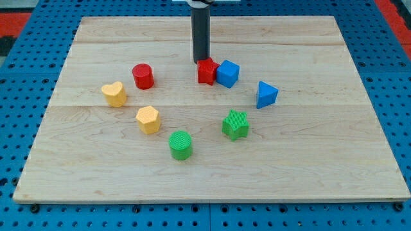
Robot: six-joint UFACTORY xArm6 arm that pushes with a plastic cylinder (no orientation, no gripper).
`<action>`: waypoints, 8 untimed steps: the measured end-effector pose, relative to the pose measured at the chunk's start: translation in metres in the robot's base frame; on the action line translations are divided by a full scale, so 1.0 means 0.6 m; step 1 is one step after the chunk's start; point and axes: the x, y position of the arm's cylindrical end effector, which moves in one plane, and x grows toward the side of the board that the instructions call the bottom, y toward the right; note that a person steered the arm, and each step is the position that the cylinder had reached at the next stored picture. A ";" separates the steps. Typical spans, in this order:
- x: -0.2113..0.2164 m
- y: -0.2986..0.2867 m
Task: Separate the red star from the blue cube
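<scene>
The red star [207, 71] sits near the middle of the board's upper half, touching the blue cube [227, 74] on its right. My tip [200, 61] stands just at the star's upper left edge, touching or nearly touching it. The dark rod rises straight up from there to the view's top.
A red cylinder [142, 76], a yellow heart [114, 94] and a yellow hexagon-like block [148, 119] lie at the left. A green cylinder [181, 145] and a green star [236, 124] lie below. A blue triangular block [266, 95] lies at the right. The wooden board [321, 167] rests on a blue pegboard.
</scene>
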 end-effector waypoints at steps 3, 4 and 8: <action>-0.035 0.007; -0.048 0.043; -0.051 -0.025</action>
